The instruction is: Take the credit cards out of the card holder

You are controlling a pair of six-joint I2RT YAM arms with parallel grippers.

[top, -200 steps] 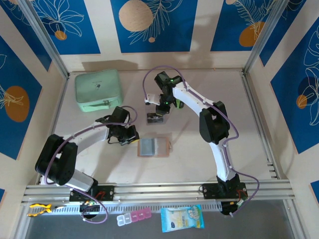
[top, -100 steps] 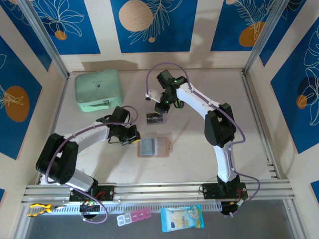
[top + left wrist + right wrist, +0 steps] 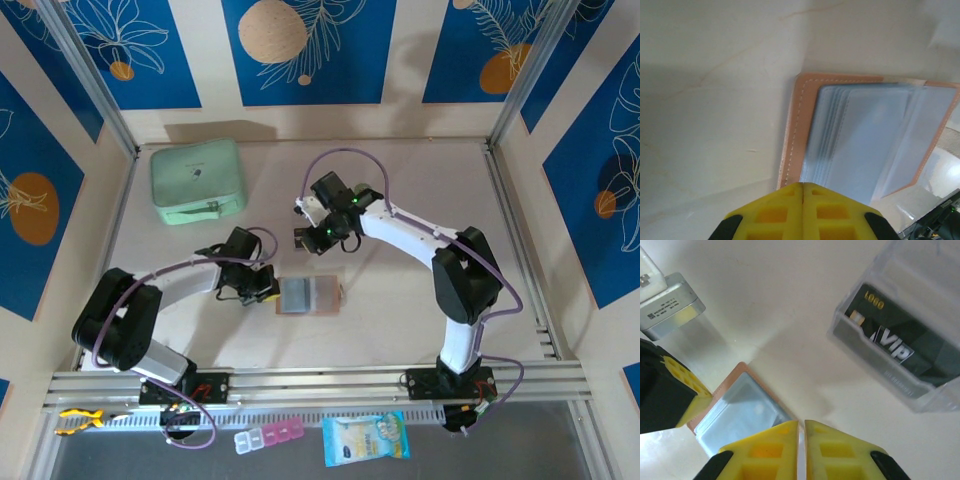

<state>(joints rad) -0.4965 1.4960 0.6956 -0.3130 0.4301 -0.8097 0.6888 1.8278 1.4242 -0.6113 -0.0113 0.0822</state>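
Note:
The tan card holder (image 3: pixel 308 297) lies open on the table, grey transparent pockets (image 3: pixel 875 135) facing up. My left gripper (image 3: pixel 264 290) is shut, its yellow tips (image 3: pixel 802 185) at the holder's left edge (image 3: pixel 792 140). One of the credit cards, a dark card marked VIP (image 3: pixel 895 347), lies in a clear sleeve (image 3: pixel 309 238) just behind the holder. My right gripper (image 3: pixel 322 236) hovers above that spot, between sleeve and card holder (image 3: pixel 740 412). Its fingers (image 3: pixel 801 427) stand almost together with nothing between them.
A mint-green zip case (image 3: pixel 197 180) sits at the back left. In front of the rail lie a pink pill organiser (image 3: pixel 268 436), a blue packet (image 3: pixel 366 438) and a yellow item (image 3: pixel 78 418). Metal posts stand at the rear corners.
My right gripper has come forward and left, from behind the sleeved card to over it, its jaws narrowing. My left gripper has sunk lower at the holder's edge.

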